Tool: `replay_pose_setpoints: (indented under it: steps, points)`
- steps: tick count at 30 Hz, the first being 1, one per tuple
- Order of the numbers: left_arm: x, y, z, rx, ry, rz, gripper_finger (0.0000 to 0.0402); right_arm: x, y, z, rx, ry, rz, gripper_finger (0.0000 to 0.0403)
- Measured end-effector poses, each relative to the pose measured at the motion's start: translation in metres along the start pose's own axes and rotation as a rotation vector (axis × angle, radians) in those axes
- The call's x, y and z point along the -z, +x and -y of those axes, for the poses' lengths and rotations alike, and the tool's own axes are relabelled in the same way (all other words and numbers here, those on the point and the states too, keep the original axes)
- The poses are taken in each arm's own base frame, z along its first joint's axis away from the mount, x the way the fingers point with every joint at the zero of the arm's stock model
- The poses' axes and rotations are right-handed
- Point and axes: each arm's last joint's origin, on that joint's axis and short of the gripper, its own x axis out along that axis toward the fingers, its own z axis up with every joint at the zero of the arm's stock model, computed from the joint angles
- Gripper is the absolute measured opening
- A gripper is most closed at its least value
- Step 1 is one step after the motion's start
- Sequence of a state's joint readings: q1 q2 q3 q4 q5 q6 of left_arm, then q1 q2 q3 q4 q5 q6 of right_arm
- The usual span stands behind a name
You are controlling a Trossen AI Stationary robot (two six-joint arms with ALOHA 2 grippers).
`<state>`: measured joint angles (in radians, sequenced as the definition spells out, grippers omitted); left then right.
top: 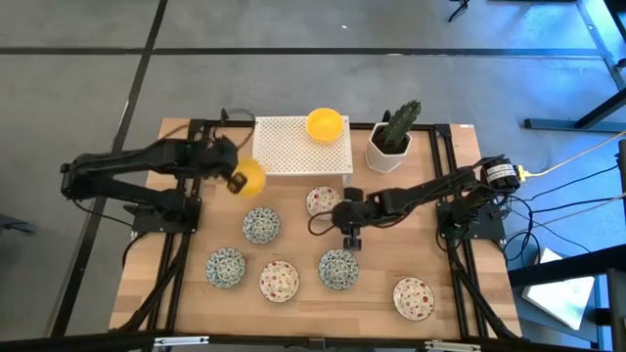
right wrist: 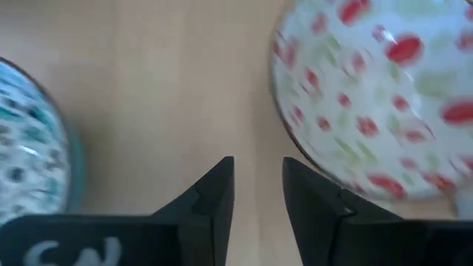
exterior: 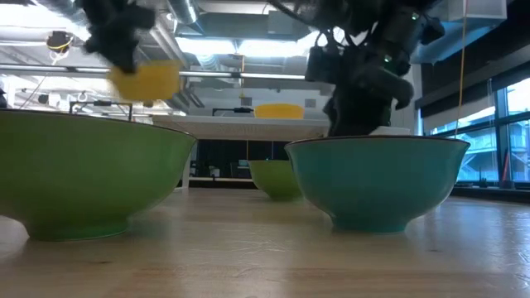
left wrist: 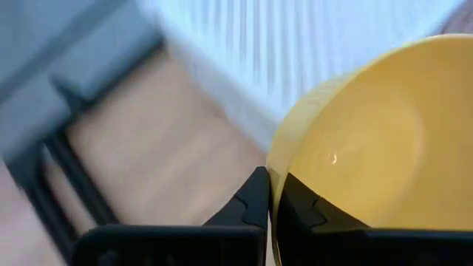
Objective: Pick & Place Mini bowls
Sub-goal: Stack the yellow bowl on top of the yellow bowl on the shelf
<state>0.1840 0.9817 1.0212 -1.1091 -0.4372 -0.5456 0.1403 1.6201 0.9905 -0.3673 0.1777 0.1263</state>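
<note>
Overhead, yellow bowl [top: 249, 177] in left pincer [top: 236, 180].

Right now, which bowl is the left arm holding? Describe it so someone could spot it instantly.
Start at the white perforated rack at the table's far edge. Just off its near-left corner, the left gripper is shut on a plain yellow bowl, lifted off the table. The other yellow bowl sits on the rack; the table's bowls are patterned.

Two yellow bowls [top: 325, 124] show, three green-blue patterned bowls [top: 261, 226], three red-speckled bowls [top: 279, 281], one rack [top: 293, 156], one cactus pot [top: 388, 152].
</note>
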Motion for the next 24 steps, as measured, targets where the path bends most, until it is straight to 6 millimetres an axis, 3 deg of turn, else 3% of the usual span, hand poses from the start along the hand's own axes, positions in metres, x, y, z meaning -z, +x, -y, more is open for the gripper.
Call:
replay_pose_setpoints:
  steps: [4, 9, 16, 24]
  points:
    - [-0.042, -0.011, 0.000, -0.016, -0.043, 0.251, 0.0004, 0.008, -0.009, 0.004, 0.104, 0.064, -0.062, 0.0116]
    - [-0.096, 0.010, -0.002, 0.005, -0.073, 0.422, 0.0004, 0.012, -0.024, 0.009, 0.191, 0.135, -0.074, 0.0116]
    - [-0.154, 0.066, -0.008, 0.121, -0.107, 0.428, 0.0004, 0.016, -0.045, 0.005, 0.268, 0.149, -0.052, 0.0116]
    - [-0.206, 0.098, -0.006, 0.196, -0.139, 0.381, 0.0004, 0.024, -0.054, 0.007, 0.383, 0.182, -0.078, 0.0116]
